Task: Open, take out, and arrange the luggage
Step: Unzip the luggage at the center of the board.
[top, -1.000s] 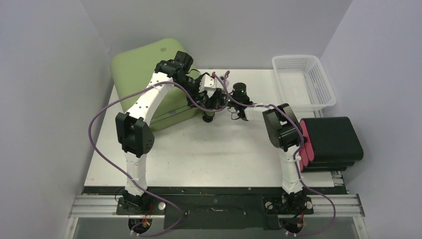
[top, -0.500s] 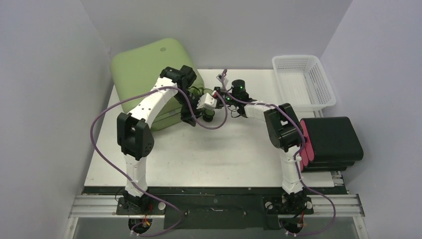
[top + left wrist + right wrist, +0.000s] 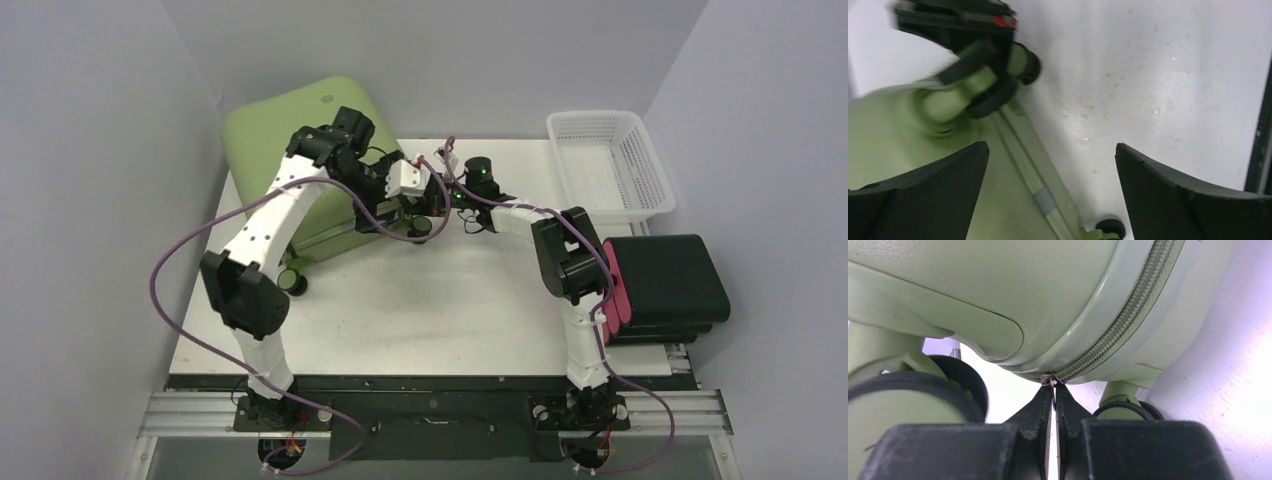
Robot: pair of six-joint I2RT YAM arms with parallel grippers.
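The luggage [image 3: 285, 125], a light olive-green hard-shell suitcase, stands at the back left of the table with its black wheels [image 3: 293, 283] towards the middle. In the right wrist view its zipper [image 3: 1115, 332] curves round the shell, and my right gripper [image 3: 1053, 385] is shut on the small metal zipper pull [image 3: 1052, 380] at the bottom corner. From above, the right gripper [image 3: 447, 197] sits at the suitcase's right corner. My left gripper [image 3: 1050, 170] hangs wide open and holds nothing, above the suitcase's edge [image 3: 1013, 165] and a wheel [image 3: 998, 75]. From above, the left gripper [image 3: 415, 193] is close beside the right one.
A white mesh basket [image 3: 597, 117] stands at the back right. A black case with a pink-red side [image 3: 670, 285] lies at the right edge. White table [image 3: 430, 300] stretches in front of the suitcase. Grey walls close in on the left, back and right.
My left gripper rose from the table by the wheel, moved back over the suitcase corner and opened wide. Its elbow swung left, uncovering a front wheel. The right gripper stayed shut on the pull.
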